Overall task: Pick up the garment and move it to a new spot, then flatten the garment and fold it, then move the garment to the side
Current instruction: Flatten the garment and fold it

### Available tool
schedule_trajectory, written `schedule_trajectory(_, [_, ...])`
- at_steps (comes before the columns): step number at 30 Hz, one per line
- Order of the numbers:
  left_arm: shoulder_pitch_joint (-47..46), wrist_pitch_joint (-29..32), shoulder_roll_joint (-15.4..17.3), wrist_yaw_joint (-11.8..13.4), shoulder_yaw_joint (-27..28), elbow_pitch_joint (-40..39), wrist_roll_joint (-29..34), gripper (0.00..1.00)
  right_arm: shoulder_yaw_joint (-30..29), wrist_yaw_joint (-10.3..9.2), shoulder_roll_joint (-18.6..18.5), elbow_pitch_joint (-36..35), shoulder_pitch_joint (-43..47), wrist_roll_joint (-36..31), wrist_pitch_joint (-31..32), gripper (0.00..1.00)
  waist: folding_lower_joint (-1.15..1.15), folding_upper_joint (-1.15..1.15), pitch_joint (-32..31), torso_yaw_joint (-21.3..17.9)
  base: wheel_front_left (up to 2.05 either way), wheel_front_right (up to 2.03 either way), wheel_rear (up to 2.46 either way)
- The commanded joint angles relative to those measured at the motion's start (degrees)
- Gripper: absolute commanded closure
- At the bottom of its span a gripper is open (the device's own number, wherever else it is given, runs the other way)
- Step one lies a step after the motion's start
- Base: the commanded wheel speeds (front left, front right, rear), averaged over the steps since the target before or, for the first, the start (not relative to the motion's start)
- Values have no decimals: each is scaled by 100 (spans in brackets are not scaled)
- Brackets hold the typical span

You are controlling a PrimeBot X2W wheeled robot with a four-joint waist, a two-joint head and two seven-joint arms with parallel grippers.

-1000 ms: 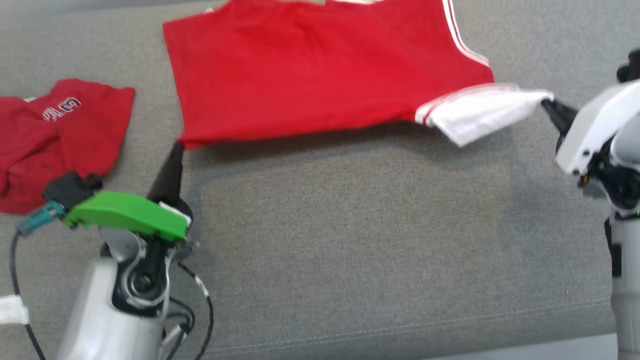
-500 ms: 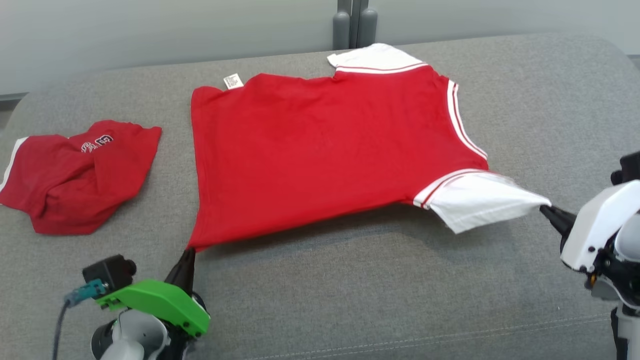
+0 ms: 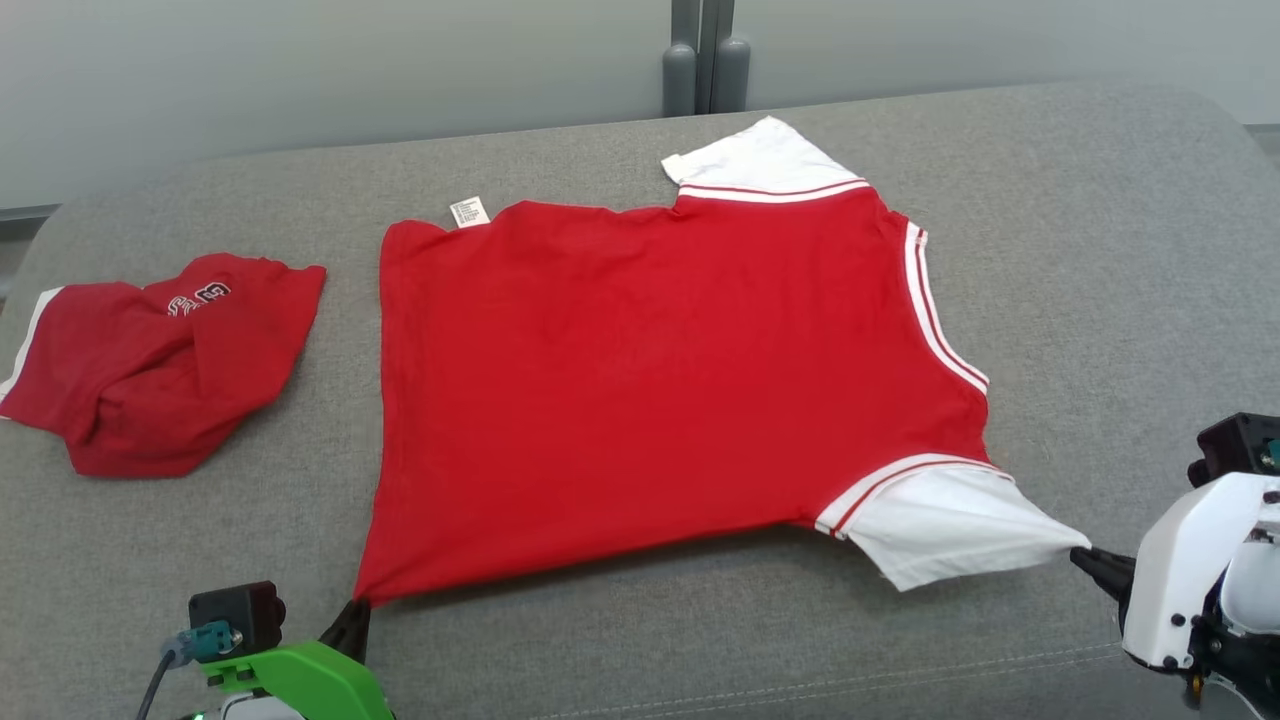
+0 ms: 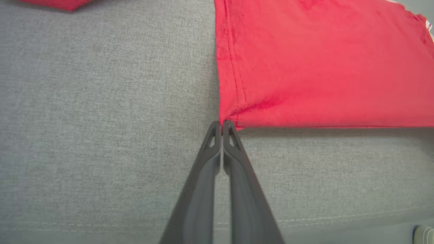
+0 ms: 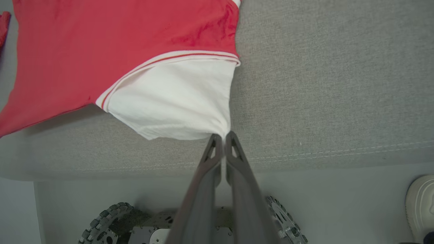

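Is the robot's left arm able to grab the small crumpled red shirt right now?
Probably not yet. Its left pincer is shut on a corner of the big red shirt. Only bare gray couch lies between it and the small crumpled shirt, so after letting go, likely yes.

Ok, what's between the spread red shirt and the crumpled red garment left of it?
Nothing: in the head view a bare strip of grey cushion separates the red shirt from the crumpled red garment; they do not touch.
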Motion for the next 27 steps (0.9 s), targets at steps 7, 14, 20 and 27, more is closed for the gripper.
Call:
schedule_trajectory(7, [220,295,399,321,-47,-533,284,100,149,0,-141,-488,429,285,538,100,1,0,156,95,0,0,0])
schedule_trajectory(14, [-178,438,499,363,-94,-667,452,100,188,0,-98,-623,-111,370,428,100,1,0,366,177,0,0,0])
schedule_trajectory(20, [-1068,1151,741,109,-523,-592,818,100,213,0,-141,-146,-1095,245,84,100,1,0,682,348,0,0,0])
schedule_trajectory(27, [-2508,2492,833,-410,-1161,-562,1199,100,240,0,-202,535,-2180,-8,-418,100,1,0,1058,649,0,0,0])
